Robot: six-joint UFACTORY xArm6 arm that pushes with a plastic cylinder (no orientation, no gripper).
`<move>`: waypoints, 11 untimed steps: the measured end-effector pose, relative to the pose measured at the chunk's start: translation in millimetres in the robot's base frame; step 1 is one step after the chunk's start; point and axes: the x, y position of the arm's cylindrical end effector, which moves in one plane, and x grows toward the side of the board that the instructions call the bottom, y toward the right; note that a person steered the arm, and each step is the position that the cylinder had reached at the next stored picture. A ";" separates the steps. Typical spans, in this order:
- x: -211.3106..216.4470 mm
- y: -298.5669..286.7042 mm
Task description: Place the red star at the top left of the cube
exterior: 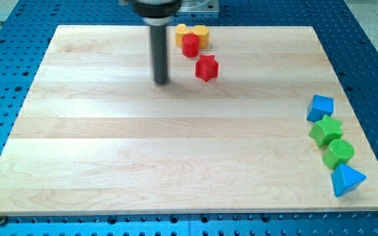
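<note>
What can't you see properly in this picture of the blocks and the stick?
- Camera view: the upper part of the rod is cut off by the view's top edge; only my lower part shows, left of the red star.
- The yellow blocks sit partly behind the red cylinder, so their shapes and number are unclear.
- The blue cube hides its far sides.
</note>
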 end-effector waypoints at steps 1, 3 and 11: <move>-27.3 77.9; -11.1 180.5; 51.7 250.3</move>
